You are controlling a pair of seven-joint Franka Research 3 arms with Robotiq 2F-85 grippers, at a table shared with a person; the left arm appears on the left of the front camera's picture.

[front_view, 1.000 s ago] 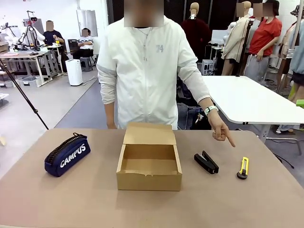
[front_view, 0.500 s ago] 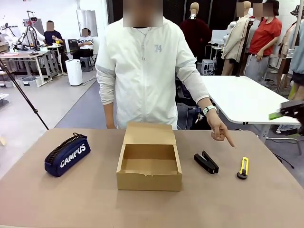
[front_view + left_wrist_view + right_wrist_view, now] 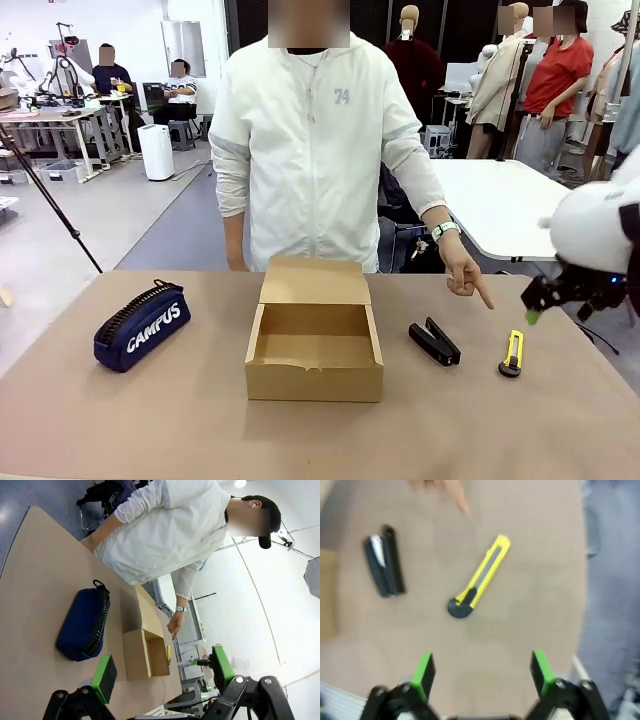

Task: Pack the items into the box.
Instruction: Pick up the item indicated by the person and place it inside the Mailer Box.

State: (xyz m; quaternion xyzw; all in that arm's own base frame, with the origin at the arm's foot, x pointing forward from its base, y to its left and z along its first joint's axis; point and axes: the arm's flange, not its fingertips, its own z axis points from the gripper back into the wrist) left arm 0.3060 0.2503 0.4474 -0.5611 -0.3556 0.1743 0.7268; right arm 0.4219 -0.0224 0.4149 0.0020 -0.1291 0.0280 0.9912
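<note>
Right end of the tabletop (image 3: 150,420), approach to the first item. The right jaws hang spread wide and empty, green pads (image 3: 425,672) apart, above and just to the robot's right of the yellow stick (image 3: 512,353). In the right wrist view the yellow stick (image 3: 480,577) lies ahead of the jaws and about midway between the lines of the two pads, not touching them. Its long axis runs oblique to the gap, black end nearer the jaws (a turn of the wrist would probably be needed to close across its narrow width). The stapler (image 3: 434,342) lies between stick and box (image 3: 314,380). The box stands open at mid-table. The person's hand (image 3: 465,275) points down just beyond the stick. The left jaws, also spread and empty, look over the pouch (image 3: 82,630) at the far left, so the right arm is the nearer.
</note>
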